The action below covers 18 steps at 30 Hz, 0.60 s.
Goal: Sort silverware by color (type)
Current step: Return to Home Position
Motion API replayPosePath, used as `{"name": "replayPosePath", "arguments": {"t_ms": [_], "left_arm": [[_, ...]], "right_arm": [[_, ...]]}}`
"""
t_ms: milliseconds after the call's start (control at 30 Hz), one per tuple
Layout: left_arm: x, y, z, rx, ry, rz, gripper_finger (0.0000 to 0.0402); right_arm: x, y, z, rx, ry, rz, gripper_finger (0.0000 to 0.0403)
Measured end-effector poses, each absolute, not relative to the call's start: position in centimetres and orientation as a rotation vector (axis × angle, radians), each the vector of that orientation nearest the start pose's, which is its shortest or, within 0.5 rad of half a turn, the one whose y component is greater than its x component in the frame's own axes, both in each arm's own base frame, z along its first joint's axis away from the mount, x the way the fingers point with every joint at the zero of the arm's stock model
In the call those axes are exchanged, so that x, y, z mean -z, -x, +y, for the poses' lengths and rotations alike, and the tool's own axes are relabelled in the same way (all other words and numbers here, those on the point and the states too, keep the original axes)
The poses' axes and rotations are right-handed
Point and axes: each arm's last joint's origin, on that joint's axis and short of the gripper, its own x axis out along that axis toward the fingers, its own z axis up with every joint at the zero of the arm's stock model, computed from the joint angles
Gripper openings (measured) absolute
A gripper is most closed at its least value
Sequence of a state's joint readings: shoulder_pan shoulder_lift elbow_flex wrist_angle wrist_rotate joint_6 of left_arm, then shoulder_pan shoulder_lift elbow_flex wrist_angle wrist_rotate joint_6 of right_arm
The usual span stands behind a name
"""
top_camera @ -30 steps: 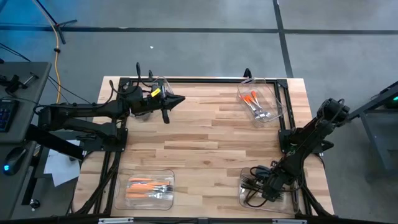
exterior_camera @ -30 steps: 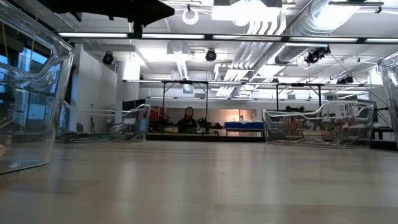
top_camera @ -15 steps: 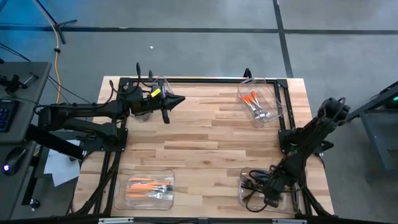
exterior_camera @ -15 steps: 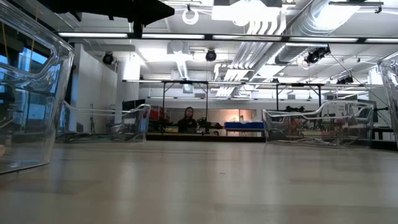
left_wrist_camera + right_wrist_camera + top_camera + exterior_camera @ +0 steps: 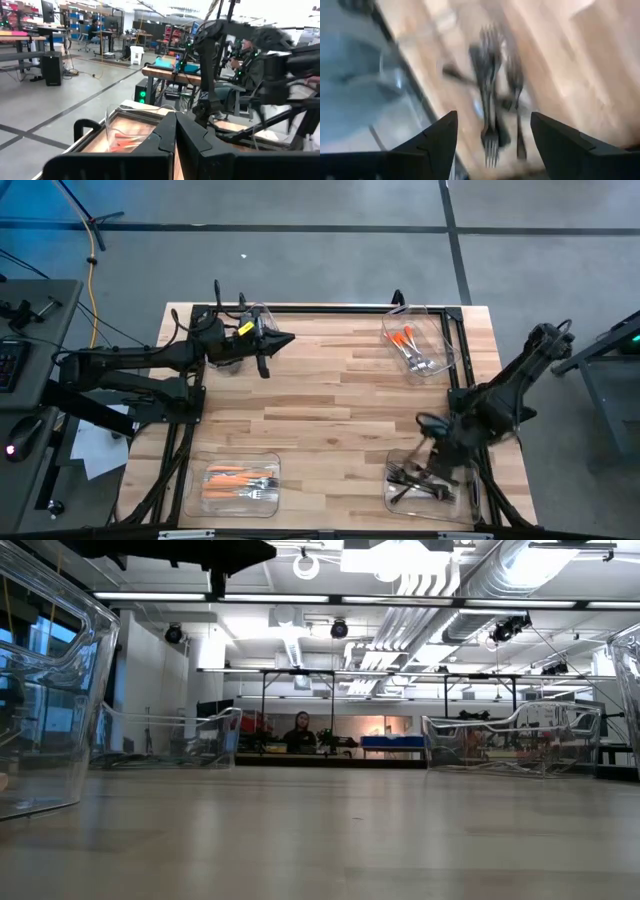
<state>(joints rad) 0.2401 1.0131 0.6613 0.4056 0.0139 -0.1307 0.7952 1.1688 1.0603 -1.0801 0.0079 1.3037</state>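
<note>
My right gripper (image 5: 432, 442) (image 5: 492, 137) hangs open, pointing steeply down, above the near-right clear bin (image 5: 393, 498). Several dark forks and spoons (image 5: 415, 480) (image 5: 492, 105) lie flat on that bin's floor, and nothing is between the fingers. My left gripper (image 5: 278, 340) (image 5: 175, 131) is shut and level, up in the air by the far-left bin (image 5: 250, 315). Orange-handled silverware lies in the far-right bin (image 5: 412, 345) and in the near-left bin (image 5: 240, 483).
A black frame (image 5: 330, 308) runs round the wooden table. The four clear bins stand near its corners, and bare wood (image 5: 330, 400) lies between them. In the low view a person (image 5: 300, 730) sits far off in the room behind the table.
My right gripper has risen out of the near-right bin and drawn a little toward the table's far edge. The dark silverware has stayed lying in the bin and now shows uncovered.
</note>
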Motion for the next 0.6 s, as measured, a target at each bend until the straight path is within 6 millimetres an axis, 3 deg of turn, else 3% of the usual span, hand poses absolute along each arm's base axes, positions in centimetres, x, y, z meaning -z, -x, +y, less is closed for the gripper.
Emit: {"name": "replayPosePath", "arguments": {"t_ms": [133,300,433,600], "left_arm": [[-30.9,-21.3,5.0,-0.214,0.149,-0.069,0.0000],[-31.2,-20.3,3.9,-0.178,0.164,-0.032,0.0000],[-31.5,-19.7,3.0,-0.138,0.180,-0.030,0.0000],[-31.9,-19.5,2.0,-0.087,0.178,-0.054,0.0000]], "right_arm": [[-28.6,-15.5,12.0,0.191,-0.649,1.198,0.0236],[-28.1,-19.1,9.4,0.117,-0.661,0.950,0.0236],[-28.9,-22.5,6.8,0.051,-0.629,0.652,0.0236],[-30.7,-26.0,1.9,0.083,-0.501,0.301,0.0236]]}}
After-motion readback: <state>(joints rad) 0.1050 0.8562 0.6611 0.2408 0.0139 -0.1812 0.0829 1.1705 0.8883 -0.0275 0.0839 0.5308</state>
